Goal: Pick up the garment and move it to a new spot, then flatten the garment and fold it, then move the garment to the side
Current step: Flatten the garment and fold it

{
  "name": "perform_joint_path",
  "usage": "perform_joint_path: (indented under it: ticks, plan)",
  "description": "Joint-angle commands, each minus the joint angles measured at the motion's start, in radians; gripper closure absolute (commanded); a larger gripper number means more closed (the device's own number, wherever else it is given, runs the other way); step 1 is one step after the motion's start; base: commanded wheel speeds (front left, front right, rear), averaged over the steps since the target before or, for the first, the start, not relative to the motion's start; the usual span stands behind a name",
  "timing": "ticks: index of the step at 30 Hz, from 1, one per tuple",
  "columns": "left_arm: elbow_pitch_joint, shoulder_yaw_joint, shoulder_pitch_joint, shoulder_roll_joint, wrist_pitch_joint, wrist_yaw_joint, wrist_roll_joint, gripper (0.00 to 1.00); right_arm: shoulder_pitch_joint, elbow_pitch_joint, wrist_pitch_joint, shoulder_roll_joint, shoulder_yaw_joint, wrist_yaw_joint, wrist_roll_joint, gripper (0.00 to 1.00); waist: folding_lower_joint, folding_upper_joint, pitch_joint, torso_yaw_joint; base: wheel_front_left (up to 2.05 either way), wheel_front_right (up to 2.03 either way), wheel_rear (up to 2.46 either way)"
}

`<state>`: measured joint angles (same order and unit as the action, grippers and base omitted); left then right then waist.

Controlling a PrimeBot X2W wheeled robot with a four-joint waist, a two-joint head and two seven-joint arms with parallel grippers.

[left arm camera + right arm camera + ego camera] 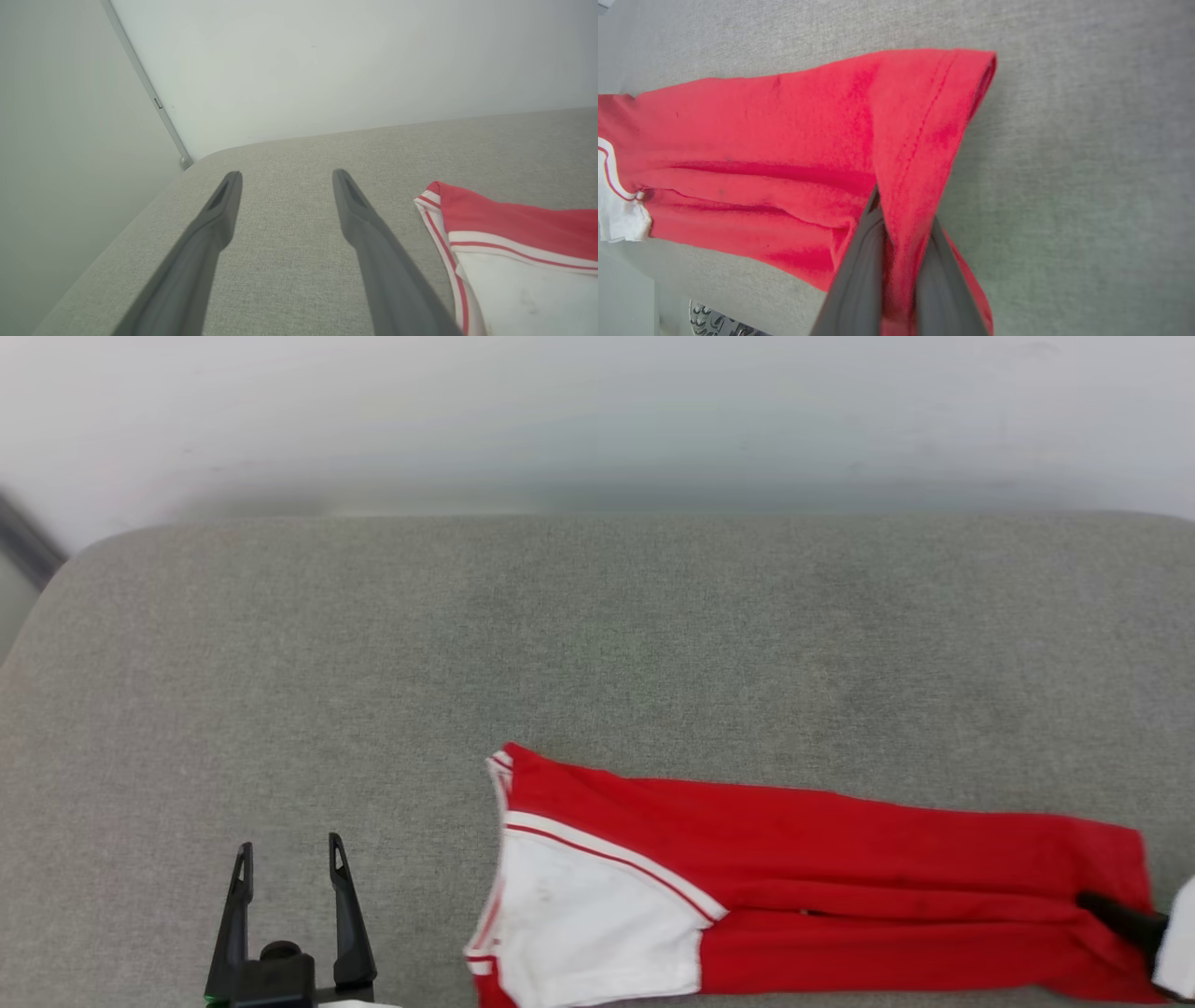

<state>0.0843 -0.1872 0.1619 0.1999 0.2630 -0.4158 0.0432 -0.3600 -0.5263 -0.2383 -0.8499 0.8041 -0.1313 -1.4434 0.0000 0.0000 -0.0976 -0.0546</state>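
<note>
Red cloth is pinched between the two dark fingers of the right pincer (903, 210), which are closed almost together on a bunched ridge at the hem end of the garment (784, 140). That grip looks meant for folding the hem end over toward the sleeve end, judging by how the fabric rises toward the fingers and lies slack further off.

From the head camera, the garment (840, 859) lies as a long, narrow band along the near edge of the bench (597, 644). It is doubled lengthwise, with its white sleeve and striped trim at the robot's left end. The right pincer (1120, 915) holds the far right end. No letters or number face up.

At the lower left, the left pincer (290, 859) stands with its fingers spread wide and nothing between them. It is near the sleeve end but clear of it, probably idle while the right arm alone folds the cloth.

A grey woven fabric covers the bench, which has a rounded corner at the robot's left. Behind it stands a plain pale wall (327, 60), and a thin metal strip (154, 100) runs down the wall to the bench corner.
</note>
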Motion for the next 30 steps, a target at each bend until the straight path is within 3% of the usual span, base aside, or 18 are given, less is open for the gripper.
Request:
perform_joint_path:
  ticks: [1,7,15,21,30]
  plan:
    - [-0.004,0.002,0.011,-0.006,0.002,0.003,-0.005,0.00,-0.007,-0.009,-0.003,-0.014,-0.002,0.001,0.010,1.00,0.0000,0.0000,0.006,0.001,0.00,0.00,0.00]
    - [-0.022,0.007,0.030,-0.012,0.002,0.025,-0.015,0.00,-0.017,0.057,-0.083,-0.061,-0.008,0.001,-0.011,1.00,0.0000,0.0000,0.036,0.003,0.00,0.00,0.00]
    - [-0.033,0.015,0.025,-0.024,0.002,0.054,-0.020,0.00,-0.048,0.386,-0.159,-0.085,-0.007,0.001,0.005,1.00,0.0000,0.0000,0.038,-0.001,0.00,0.00,0.00]
    - [-0.040,0.020,-0.004,-0.034,0.002,0.069,-0.025,0.00,-0.160,0.465,-0.243,0.045,0.057,0.001,0.135,1.00,0.0000,0.0000,0.012,0.001,0.00,0.00,0.00]
    - [-0.053,0.018,-0.046,-0.044,0.002,0.088,-0.032,0.00,-0.344,0.374,-0.350,0.324,0.208,0.001,0.335,1.00,0.0000,0.0000,-0.026,-0.022,0.00,0.00,0.00]
